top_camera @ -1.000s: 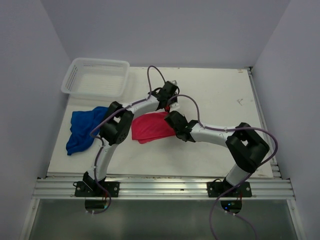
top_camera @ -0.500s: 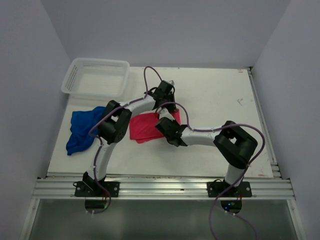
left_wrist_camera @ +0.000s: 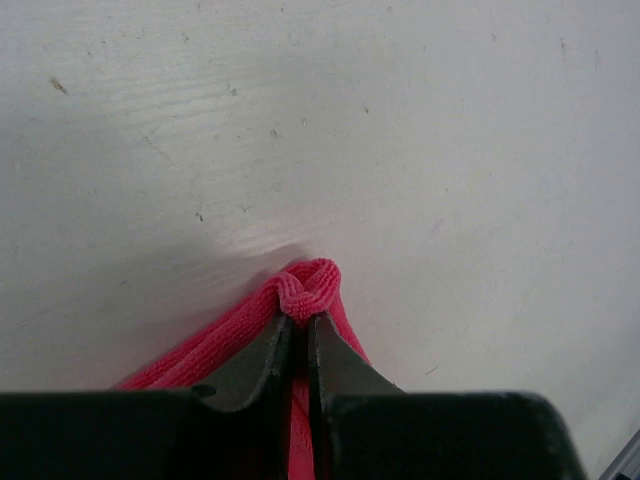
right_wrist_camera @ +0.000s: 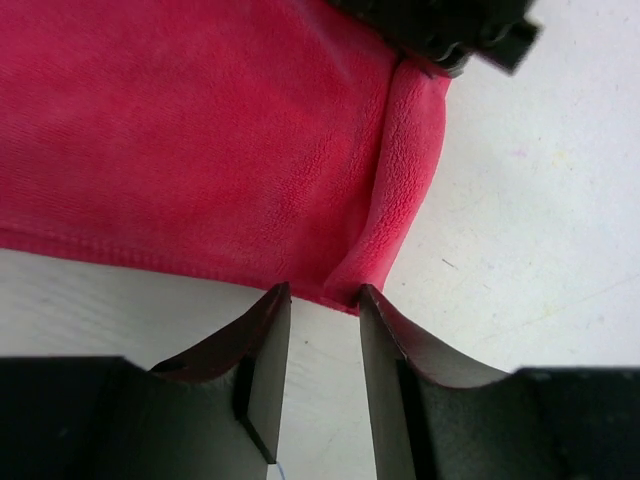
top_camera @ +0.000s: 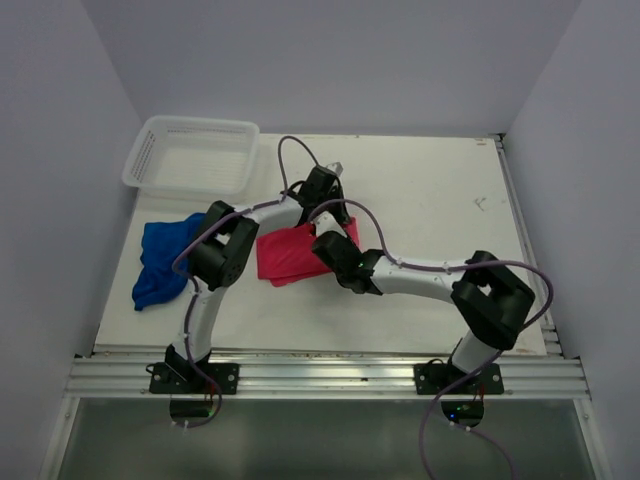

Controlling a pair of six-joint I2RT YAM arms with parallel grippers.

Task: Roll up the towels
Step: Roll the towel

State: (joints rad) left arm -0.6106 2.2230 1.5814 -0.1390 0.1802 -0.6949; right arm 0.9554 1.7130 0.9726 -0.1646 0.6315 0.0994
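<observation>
A red towel (top_camera: 290,255) lies folded on the white table, between the two arms. My left gripper (top_camera: 325,190) is at its far right corner, shut on a pinched fold of the red towel (left_wrist_camera: 305,290). My right gripper (top_camera: 322,243) is open at the towel's near right edge, its fingertips (right_wrist_camera: 275,300) just off the hem of the red towel (right_wrist_camera: 200,150), with bare table between them. A blue towel (top_camera: 165,255) lies crumpled at the left edge of the table.
A white mesh basket (top_camera: 190,155) stands at the back left. The enclosure walls run along the left, back and right sides. A metal rail (top_camera: 320,375) runs along the table's near edge.
The right gripper has moved left along the red towel's near edge and is still moving. The towel has shifted slightly left and flattened. The left gripper keeps its hold at the far corner.
</observation>
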